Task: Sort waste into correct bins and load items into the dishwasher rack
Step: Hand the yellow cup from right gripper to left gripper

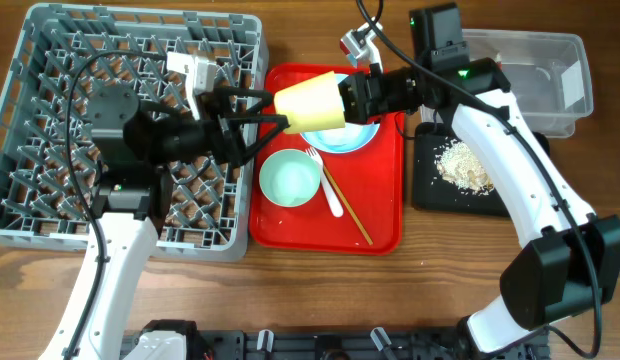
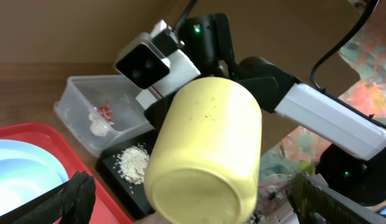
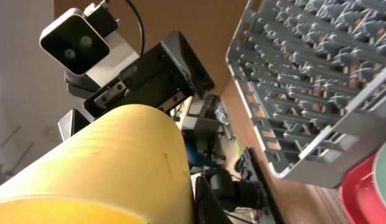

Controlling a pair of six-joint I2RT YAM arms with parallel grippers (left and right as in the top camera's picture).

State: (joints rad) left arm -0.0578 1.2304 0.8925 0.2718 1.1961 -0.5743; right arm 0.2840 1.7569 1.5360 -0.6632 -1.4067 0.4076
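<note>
Your right gripper [image 1: 345, 98] pinches cup [image 1: 310, 102], cup sideways above tray [image 1: 385, 215]; your left gripper [image 1: 273, 110] spread wide, facing cup base

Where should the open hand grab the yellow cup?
Best the closed bottom end, squeezing across its round wall, coming from the dishwasher rack side. The yellow cup lies sideways, bottom pointing at the open left jaws; the right jaws hold the other end.

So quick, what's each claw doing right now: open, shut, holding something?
Left gripper: open, spread wide on either side of the yellow cup.
Right gripper: shut on the yellow cup, holding it in the air.
</note>
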